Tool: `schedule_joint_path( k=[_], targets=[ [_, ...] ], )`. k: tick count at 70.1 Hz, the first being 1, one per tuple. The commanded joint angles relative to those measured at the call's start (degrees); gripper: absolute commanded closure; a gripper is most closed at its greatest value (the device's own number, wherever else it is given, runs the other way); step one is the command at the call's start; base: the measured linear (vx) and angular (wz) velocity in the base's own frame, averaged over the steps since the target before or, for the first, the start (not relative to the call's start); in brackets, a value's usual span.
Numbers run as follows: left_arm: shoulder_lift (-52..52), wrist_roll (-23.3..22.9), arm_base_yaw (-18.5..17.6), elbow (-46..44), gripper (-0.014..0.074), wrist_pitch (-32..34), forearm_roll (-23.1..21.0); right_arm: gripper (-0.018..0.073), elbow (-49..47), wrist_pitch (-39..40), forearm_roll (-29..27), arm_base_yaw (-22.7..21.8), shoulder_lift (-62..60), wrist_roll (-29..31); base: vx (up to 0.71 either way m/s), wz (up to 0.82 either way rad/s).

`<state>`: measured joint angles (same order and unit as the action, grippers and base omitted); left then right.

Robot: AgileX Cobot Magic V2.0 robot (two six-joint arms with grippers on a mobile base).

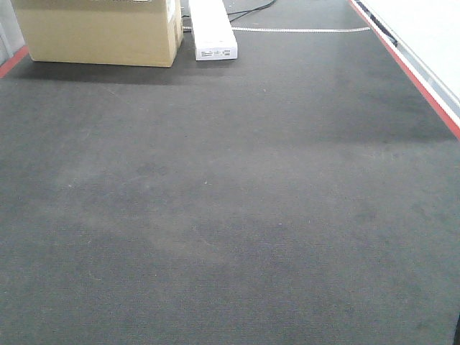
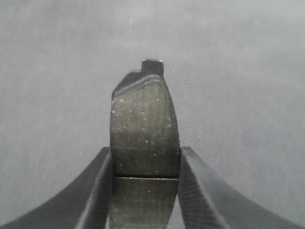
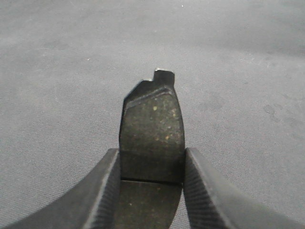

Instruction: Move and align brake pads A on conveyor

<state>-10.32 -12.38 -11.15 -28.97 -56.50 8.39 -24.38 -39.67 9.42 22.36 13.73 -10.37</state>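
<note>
In the left wrist view a dark grey brake pad (image 2: 144, 129) with a thin cross groove sticks out forward, and my left gripper (image 2: 145, 164) is shut on its two long sides. The right wrist view shows a second brake pad (image 3: 152, 131) clamped the same way by my right gripper (image 3: 151, 164). Both pads hang over the dark grey conveyor (image 2: 238, 71) (image 3: 62, 76). The front view shows the belt of the conveyor (image 1: 230, 215) with its red edge strip (image 1: 424, 90); no pad and no gripper appear in it.
A cardboard box (image 1: 100, 32) stands at the belt's far left end. A long white box (image 1: 212, 29) lies beside it. A pale surface (image 1: 431, 29) runs past the belt's right red strip.
</note>
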Motion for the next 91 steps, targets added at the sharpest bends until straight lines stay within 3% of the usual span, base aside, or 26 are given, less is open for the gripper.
schedule_joint_path(
  k=[1, 16, 32, 52, 72, 81, 91],
  targets=[
    [-2.2, -0.1, -0.2, -1.6, 0.0602, 7.1, 0.4, 0.0571, -1.7, 5.4, 0.9, -0.1, 0.5, 0.2, 0.0, 0.0],
    [-11.5, -0.1, -0.3, -2.4, 0.0602, 14.4, 0.3, 0.0571, -1.7, 5.4, 0.9, -0.1, 0.5, 0.2, 0.0, 0.0],
    [-31.9, -0.1, -0.3, -10.7, 0.0602, 19.1, 0.5, 0.0571, -1.7, 5.4, 0.9, -0.1, 0.5, 0.2, 0.0, 0.0],
    [-59.7, 1.5, -0.1, -28.5, 0.0602, 15.5, 0.5, 0.0571, -1.7, 5.4, 0.9, -0.1, 0.5, 0.2, 0.0, 0.0],
    [-80.9, 1.9, 0.2, -42.9, 0.0602, 11.0, 0.5, 0.0571, -1.7, 5.4, 0.9, -0.1, 0.5, 0.2, 0.0, 0.0],
    [-87.1, 5.3, 2.1, -46.1, 0.0602, 9.3, -0.3, 0.0571, -1.7, 5.5, 0.9, -0.1, 0.5, 0.2, 0.0, 0.0],
    [-89.3, 9.8, 6.6, -47.2, 0.0602, 9.1, -4.4, 0.0571, -1.7, 5.4, 0.9, -0.1, 0.5, 0.2, 0.0, 0.0]
  ],
)
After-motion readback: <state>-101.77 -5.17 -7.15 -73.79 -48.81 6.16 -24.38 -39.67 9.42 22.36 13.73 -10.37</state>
